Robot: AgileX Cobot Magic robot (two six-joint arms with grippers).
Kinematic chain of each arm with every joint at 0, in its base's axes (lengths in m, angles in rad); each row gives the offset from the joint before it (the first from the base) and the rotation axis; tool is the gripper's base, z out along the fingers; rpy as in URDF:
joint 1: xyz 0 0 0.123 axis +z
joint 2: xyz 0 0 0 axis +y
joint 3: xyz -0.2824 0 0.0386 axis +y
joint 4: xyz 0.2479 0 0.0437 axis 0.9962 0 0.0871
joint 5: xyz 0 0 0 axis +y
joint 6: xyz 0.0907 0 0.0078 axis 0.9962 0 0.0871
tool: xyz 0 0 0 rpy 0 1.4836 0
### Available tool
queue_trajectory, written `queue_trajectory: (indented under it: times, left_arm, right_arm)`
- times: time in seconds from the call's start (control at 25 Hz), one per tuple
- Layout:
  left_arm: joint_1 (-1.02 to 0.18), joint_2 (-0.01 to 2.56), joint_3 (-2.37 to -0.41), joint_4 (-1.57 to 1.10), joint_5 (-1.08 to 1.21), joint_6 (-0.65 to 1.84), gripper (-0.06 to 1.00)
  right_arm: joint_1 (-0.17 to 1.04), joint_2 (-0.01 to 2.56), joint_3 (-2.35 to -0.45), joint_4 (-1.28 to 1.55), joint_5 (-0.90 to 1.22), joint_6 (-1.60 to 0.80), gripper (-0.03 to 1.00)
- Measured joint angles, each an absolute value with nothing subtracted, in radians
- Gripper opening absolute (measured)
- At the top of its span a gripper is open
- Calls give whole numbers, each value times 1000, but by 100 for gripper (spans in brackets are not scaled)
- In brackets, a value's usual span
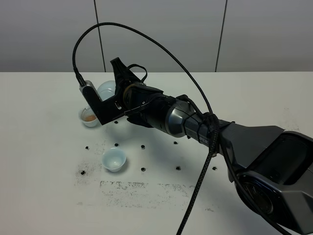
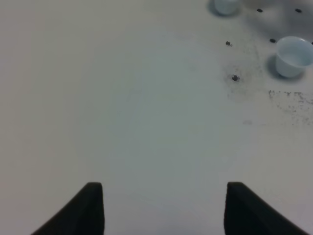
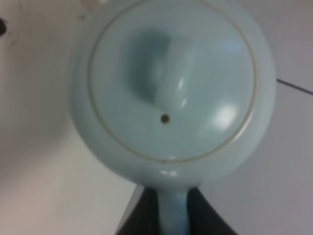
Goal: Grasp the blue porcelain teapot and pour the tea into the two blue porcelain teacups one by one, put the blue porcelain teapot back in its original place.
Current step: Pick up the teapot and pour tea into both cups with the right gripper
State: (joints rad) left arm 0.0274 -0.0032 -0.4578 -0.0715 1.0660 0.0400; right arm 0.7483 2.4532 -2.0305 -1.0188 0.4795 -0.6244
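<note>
My right gripper [image 1: 119, 96] reaches across to the left half of the table and is shut on the loop handle of the blue porcelain teapot [image 1: 106, 89]. In the right wrist view the teapot's knobbed lid [image 3: 171, 78] fills the picture and my right gripper [image 3: 173, 215] clamps the handle. The teapot hangs just above and behind the far teacup [image 1: 89, 116], which holds reddish-brown tea [image 1: 89, 117]. The near teacup [image 1: 113, 159] looks empty and whitish inside. My left gripper [image 2: 164, 205] is open and empty over bare table, with both teacups [image 2: 293, 56] [image 2: 226, 6] far from it.
The white table [image 1: 44, 196] has several small black screw holes [image 1: 143, 169] and a band of dark speckled scuffs [image 1: 146, 188] near the front. A black cable [image 1: 195, 88] arcs over my right arm. A grey panelled wall stands behind the table.
</note>
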Motion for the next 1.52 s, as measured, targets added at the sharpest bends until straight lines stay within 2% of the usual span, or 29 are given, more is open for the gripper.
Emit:
queue_trajectory:
  times: [1.52]
  left_arm:
    - [27, -3, -458, -72, 1066, 40, 51]
  right_arm:
    - [723, 2453, -2030, -1121, 453, -667, 4]
